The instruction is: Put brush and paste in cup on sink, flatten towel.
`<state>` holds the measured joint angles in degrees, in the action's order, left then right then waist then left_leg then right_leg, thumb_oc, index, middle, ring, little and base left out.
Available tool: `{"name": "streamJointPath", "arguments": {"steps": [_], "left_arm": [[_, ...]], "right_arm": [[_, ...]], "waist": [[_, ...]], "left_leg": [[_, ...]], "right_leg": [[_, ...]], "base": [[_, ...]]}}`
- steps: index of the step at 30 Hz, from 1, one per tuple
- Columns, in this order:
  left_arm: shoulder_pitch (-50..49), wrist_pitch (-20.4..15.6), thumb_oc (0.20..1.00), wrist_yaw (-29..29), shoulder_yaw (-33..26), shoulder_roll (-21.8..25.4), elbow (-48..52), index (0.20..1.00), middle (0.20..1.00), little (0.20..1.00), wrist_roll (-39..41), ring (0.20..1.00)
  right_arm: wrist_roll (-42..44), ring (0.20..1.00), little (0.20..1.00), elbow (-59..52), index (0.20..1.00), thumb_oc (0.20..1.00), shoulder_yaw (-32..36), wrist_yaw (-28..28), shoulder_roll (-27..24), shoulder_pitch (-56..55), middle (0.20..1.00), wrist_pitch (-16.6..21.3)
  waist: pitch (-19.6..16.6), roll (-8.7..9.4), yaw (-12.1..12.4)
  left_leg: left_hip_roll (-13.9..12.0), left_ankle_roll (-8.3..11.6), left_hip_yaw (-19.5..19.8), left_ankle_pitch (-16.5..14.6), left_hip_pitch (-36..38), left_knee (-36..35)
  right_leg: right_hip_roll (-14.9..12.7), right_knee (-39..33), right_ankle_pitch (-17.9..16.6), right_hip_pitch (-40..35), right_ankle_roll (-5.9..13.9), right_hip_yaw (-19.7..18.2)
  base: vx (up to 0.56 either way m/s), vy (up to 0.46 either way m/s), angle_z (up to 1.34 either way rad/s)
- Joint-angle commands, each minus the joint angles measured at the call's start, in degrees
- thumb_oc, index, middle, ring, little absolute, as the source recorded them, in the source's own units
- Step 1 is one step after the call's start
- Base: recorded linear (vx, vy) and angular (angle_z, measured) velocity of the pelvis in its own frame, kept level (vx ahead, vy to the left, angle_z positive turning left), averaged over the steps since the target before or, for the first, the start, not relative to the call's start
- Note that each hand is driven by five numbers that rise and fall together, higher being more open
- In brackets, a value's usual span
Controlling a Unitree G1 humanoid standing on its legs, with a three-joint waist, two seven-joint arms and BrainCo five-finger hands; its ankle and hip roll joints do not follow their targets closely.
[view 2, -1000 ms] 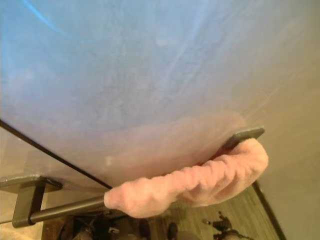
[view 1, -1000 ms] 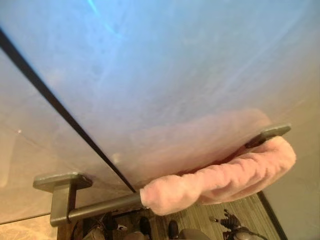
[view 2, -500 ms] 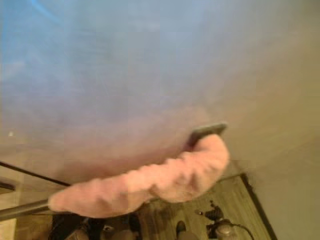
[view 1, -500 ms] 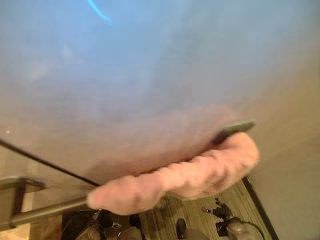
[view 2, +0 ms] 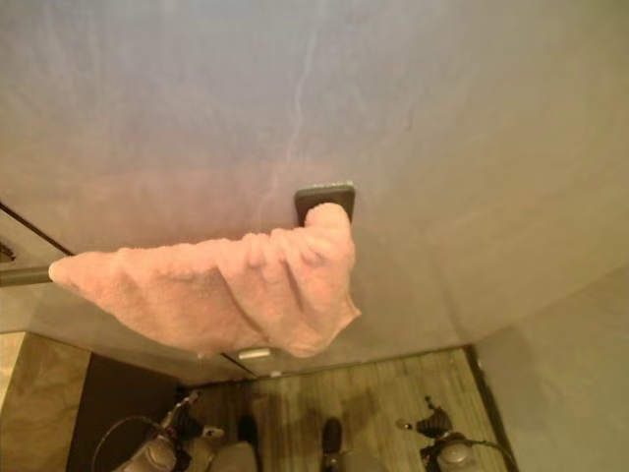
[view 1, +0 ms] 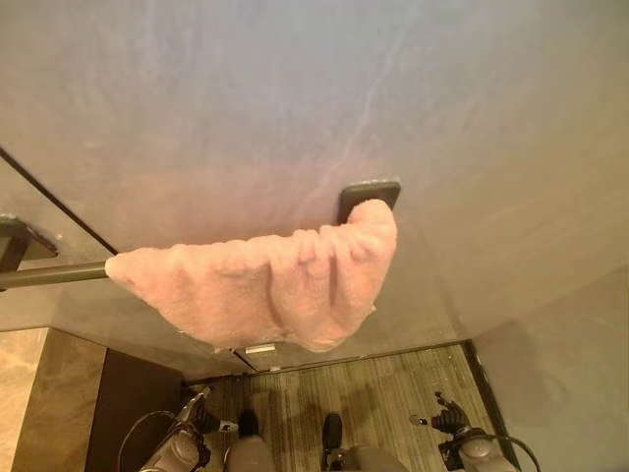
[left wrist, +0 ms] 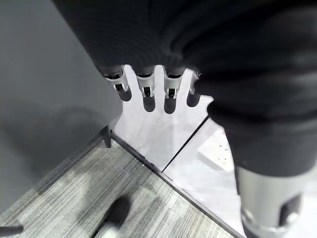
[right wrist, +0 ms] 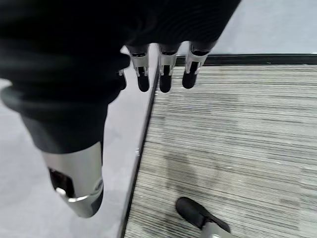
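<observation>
Since a second ago the whole view has swung, so the camera moved; the pink towel hangs bunched on its rail against the wall. Left hand and right hand hang low over the floor, fingers relaxed, holding nothing. A careless tug could likely pull the towel off.

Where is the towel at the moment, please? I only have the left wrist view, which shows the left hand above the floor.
Observer: The towel hangs bunched on the rail, pushed up against its right bracket.
Operator: Thank you. Is the right hand on it?
Observer: No. The right hand hangs low over the floor, fingers straight, holding nothing.
</observation>
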<state>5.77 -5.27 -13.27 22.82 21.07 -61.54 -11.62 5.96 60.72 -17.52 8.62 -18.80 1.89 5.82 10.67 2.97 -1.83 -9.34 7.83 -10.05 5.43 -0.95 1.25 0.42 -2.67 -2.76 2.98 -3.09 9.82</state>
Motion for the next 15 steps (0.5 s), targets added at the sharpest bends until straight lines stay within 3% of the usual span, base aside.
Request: {"name": "streamJointPath", "arguments": {"steps": [1,7,15], "left_arm": [[0.5,-0.9,1.0,-0.9,0.9,-0.9,1.2,1.0,1.0,1.0,0.1,1.0],[0.0,-1.0,1.0,-0.4,1.3,-1.3,1.0,1.0,1.0,1.0,-0.2,1.0],[-0.6,-0.7,1.0,-0.7,-0.8,-1.1,-2.3,1.0,1.0,1.0,0.1,1.0]], "right_arm": [[0.9,1.0,1.0,-1.0,1.0,1.0,1.0,0.7,0.0,-0.2,1.0,0.1],[1.3,1.0,1.0,0.7,1.0,1.0,1.4,0.6,1.2,0.1,1.0,-0.2],[0.8,1.0,1.0,2.1,1.0,1.0,0.4,-0.5,3.4,0.3,1.0,-0.6]], "waist": [[-2.7,-0.95,0.4],[-3.4,-1.33,0.4],[-4.6,-0.09,1.8]], "left_leg": [[2.1,-2.66,-1.0,-0.9,-0.6,-3.0],[3.6,-3.57,-2.0,-2.4,0.9,-3.9],[5.1,-4.56,-4.2,-3.2,3.3,-6.2]], "right_leg": [[-3.3,6.9,3.0,1.5,7.69,-4.2],[-5.6,6.5,1.7,1.1,9.04,-5.3],[-7.9,4.7,-1.2,0.2,11.0,-6.4]], "base": [[0.0,0.102,0.19],[-0.02,0.156,-0.04],[0.0,0.088,-0.17]]}}
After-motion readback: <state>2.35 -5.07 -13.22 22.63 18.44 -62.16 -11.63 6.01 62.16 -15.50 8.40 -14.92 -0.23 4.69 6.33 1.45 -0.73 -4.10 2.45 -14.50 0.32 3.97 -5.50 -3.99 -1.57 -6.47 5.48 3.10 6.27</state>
